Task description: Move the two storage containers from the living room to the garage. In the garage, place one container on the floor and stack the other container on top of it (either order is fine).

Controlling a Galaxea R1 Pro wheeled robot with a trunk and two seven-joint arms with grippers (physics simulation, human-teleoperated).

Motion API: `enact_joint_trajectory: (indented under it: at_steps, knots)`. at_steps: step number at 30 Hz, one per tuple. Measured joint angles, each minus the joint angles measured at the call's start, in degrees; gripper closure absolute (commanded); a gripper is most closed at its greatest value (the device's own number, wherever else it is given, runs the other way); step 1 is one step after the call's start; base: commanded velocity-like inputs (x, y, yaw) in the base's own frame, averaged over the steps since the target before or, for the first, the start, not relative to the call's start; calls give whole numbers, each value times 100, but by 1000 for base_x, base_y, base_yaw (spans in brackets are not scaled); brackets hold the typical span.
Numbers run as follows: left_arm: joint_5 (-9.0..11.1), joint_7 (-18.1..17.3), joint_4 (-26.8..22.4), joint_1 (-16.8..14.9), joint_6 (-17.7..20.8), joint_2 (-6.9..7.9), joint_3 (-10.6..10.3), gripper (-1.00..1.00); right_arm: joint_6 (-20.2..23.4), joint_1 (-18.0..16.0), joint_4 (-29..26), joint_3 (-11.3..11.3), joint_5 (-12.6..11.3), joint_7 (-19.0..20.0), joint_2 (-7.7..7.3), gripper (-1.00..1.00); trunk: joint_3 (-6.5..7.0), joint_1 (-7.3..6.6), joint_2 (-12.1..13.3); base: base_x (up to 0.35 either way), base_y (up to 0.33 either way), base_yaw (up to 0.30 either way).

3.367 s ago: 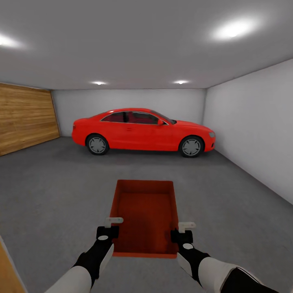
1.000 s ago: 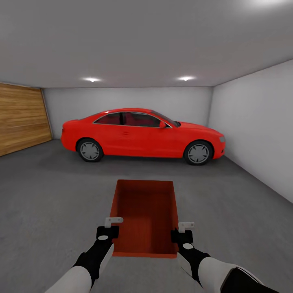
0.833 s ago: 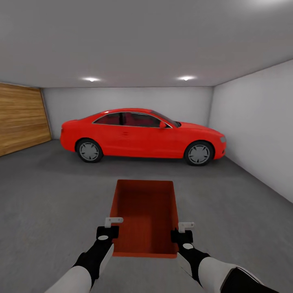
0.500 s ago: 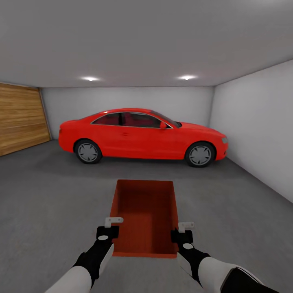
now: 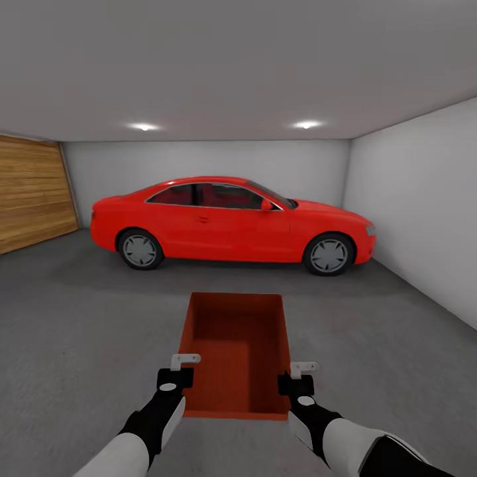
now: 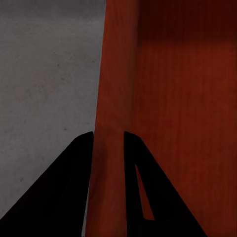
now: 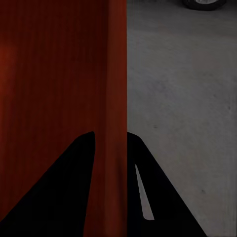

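In the garage, short of the red car [image 5: 228, 222], one orange-red storage container [image 5: 235, 351] is carried level in front of the robot, above the dark grey concrete floor [image 5: 86, 311] and not resting on it. Its long axis points toward the car, and it holds nothing: the bare bottom and inner walls show plainly. The left gripper [image 5: 177, 370] pinches the container's left long wall near the end farthest from the car, one finger inside and one outside, as the left wrist view [image 6: 108, 143] shows with the thin wall running between its dark fingers. The right gripper [image 5: 298, 375] clamps the opposite wall in the same way [image 7: 109, 143]. Holding both side walls probably keeps the lidless box from tipping or twisting while the base rolls. A wooden wall panel [image 5: 33, 195] stands left of the car and a pale grey wall [image 5: 417, 199] runs along its right. Setting this box down looks like the next step.
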Motion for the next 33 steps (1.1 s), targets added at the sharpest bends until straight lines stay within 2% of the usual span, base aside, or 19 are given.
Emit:
enact_joint_trajectory:
  at_steps: [17, 33]
  knots:
    - [2, 0, -1, 0, -1, 0, 0, 100, 1, -2, -1, 0, 2, 0, -1, 100, 0, 0, 1, 321, 0, -9]
    - [-2, 1, 3, -2, -1, -2, 0, 100, -5, -1, 6, 8, -15, 6, 0, 100, 0, 0, 0, 321, 64, -231]
